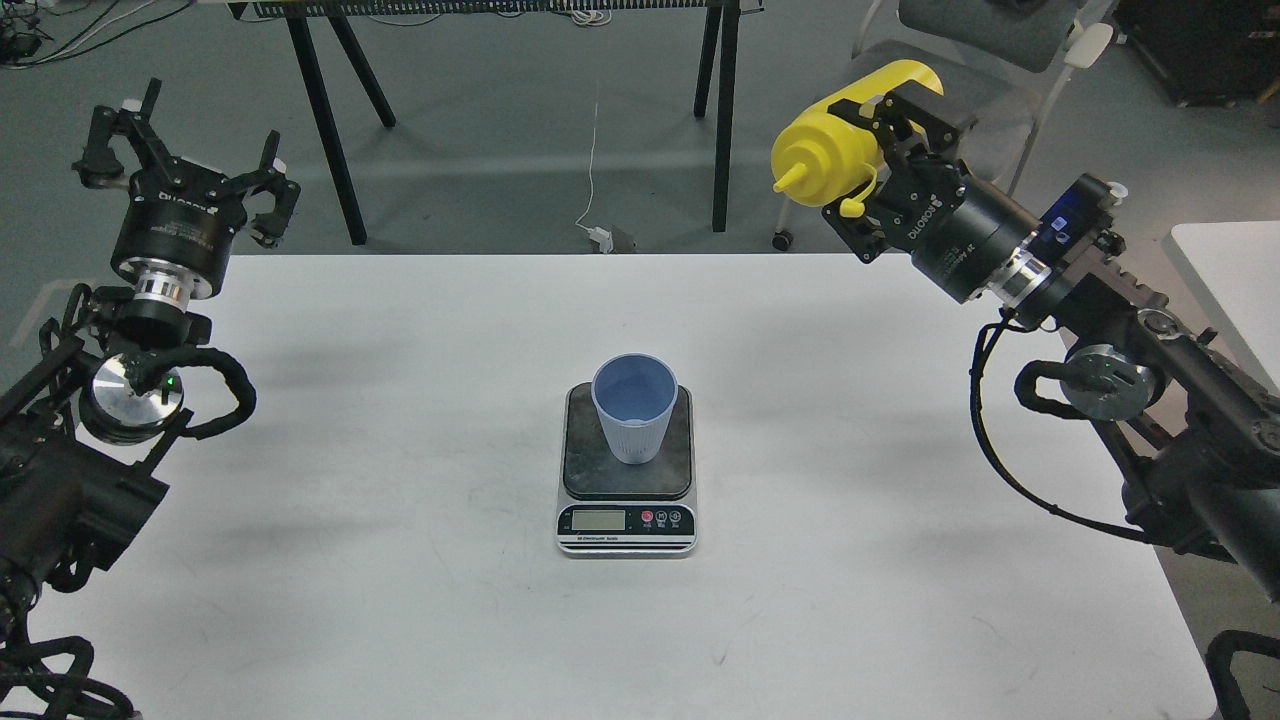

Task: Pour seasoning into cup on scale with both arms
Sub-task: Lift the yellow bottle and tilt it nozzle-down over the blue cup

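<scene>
Yellow plastic squeeze bottle (830, 150) pinched in right gripper (880, 165), at two o'clock, well apart from light blue ribbed cup (633, 405).
Cup centred on dark-topped digital scale (626, 470); left gripper (190, 165) empty, fingers spread, at ten o'clock. Best swung nozzle-first over rim before tipping.

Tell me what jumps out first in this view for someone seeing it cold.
The yellow bottle first: the right gripper holds it tipped sideways, high at the table's far right, nozzle pointing left. Next, the blue cup standing upright on the scale at the table's centre. The left gripper hangs open and empty at far left.
</scene>
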Tool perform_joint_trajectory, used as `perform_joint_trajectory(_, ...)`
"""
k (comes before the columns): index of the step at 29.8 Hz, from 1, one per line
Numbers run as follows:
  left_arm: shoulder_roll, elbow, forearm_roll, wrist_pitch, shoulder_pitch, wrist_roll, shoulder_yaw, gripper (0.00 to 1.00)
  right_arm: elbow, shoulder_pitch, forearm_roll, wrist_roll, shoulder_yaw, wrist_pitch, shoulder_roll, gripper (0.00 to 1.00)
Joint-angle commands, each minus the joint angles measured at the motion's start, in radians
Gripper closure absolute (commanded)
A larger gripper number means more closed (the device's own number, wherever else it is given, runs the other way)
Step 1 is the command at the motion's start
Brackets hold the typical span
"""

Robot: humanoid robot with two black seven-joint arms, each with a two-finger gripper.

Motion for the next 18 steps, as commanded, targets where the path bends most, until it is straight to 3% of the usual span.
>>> perform_joint_trajectory(1,0.0,0.005,-0.001,-0.001,0.026,0.001,0.008,0.01,-0.001,0.087,-0.128,0.003,-0.094,-0.026,-0.012,0.59)
perform_joint_trajectory(12,-0.001,0.011,0.011,-0.001,0.027,0.003,0.022,0.01,-0.017,0.264,-0.542,0.039,-0.336,-0.079,-0.018,0.6)
perform_joint_trajectory(18,0.002,0.011,0.011,-0.001,0.026,0.0,0.026,0.01,-0.063,0.311,-0.625,0.055,-0.459,-0.252,0.005,0.63)
